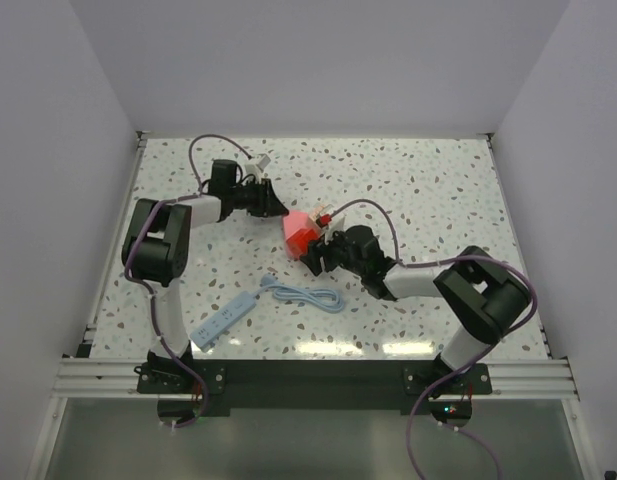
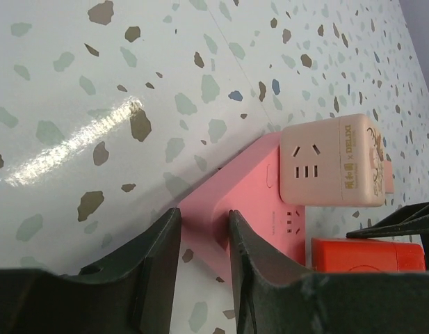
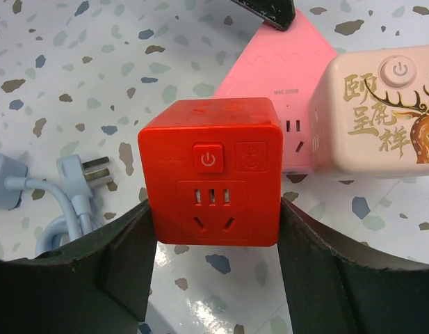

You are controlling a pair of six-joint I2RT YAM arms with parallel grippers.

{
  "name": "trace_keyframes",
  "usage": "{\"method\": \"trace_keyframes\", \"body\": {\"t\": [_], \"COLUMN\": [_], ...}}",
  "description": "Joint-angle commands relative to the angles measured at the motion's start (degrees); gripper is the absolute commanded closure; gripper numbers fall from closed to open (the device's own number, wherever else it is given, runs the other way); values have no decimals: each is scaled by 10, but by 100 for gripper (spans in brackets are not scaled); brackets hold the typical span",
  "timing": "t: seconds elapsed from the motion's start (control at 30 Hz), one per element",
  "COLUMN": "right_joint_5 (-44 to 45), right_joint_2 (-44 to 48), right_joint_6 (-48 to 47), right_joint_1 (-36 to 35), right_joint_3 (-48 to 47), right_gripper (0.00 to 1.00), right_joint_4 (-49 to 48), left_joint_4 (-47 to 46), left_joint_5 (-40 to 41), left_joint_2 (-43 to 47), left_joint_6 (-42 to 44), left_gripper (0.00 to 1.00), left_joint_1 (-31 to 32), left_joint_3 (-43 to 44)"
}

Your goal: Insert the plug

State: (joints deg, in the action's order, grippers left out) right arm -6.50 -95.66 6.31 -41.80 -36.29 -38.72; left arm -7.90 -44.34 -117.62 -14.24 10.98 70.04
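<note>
Near the middle of the speckled white surface (image 1: 438,200), the small salmon-orange plastic cube plug (image 2: 332,163), with socket holes on one face and a deer print on another, rests against one side of a flat pink plastic triangle (image 2: 252,181). I cannot tell whether it is seated in the triangle or only touching it. The left end effector (image 2: 202,219) straddles the triangle's opposite corner with a narrow gap between its black fingers (image 2: 158,268). The pink corner fills that gap, though a firm clamp cannot be confirmed. The plug lies beyond these fingers, apart from them. The right end effector (image 3: 214,209) grips a larger bright red plastic socket cube (image 3: 211,177), with a finger pressed against each side. The plug sits outside that grasp, just beside the red cube on its far right. A pale blue power strip (image 1: 226,320) with a coiled cable (image 1: 308,297) lies toward the near edge, well apart from the plug.
</note>
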Motion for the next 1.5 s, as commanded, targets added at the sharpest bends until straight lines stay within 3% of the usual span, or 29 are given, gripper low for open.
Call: {"method": "trace_keyframes", "body": {"t": [0.0, 0.37, 1.37, 1.47], "right_joint_5": [59, 90, 187, 185], "right_joint_2": [-36, -58, -120, -111], "right_joint_6": [19, 34, 92, 84], "right_joint_1": [1, 1, -2, -3], "right_joint_3": [-9, -160, -372, -374], "right_gripper": [100, 100, 97, 100], "right_joint_4": [167, 348, 490, 495], "left_joint_4": [39, 5, -27, -30], "left_joint_5": [61, 78, 59, 63], "left_joint_2": [1, 42, 21, 32], "left_joint_6": [40, 41, 30, 28], "left_gripper": [100, 100, 100, 100], "left_joint_1": [-11, -8, 7, 7], "left_joint_3": [-12, -63, -69, -72]}}
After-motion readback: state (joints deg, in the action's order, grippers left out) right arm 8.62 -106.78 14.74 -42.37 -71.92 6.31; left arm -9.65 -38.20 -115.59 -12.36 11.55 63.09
